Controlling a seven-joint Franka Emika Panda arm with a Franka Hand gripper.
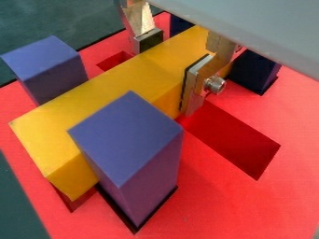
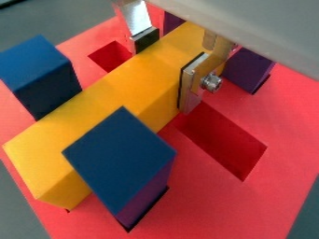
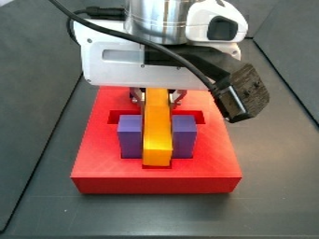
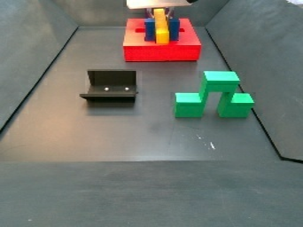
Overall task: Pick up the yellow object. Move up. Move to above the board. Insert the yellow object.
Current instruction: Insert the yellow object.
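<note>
The yellow object (image 1: pixel 112 103) (image 2: pixel 118 103) lies flat across the red board (image 1: pixel 249 217) (image 2: pixel 256 201), running between the blue-purple posts (image 1: pixel 125 149) (image 2: pixel 35 70). My gripper (image 1: pixel 171 67) (image 2: pixel 170 65) straddles the bar near its middle, with a dark pad pressed on each long side, shut on it. In both side views the bar (image 3: pixel 157 131) (image 4: pixel 161 31) sits low between two posts (image 3: pixel 130 131), with the gripper (image 3: pixel 157 96) (image 4: pixel 161 16) directly above it at the board (image 3: pixel 149 173) (image 4: pixel 160 51). The bar's underside is hidden.
A green stepped block (image 4: pixel 213 95) stands on the dark floor in front of the board, to the right. The fixture (image 4: pixel 109 86) stands to the left of it. Open recessed slots (image 1: pixel 243 140) show in the board beside the bar.
</note>
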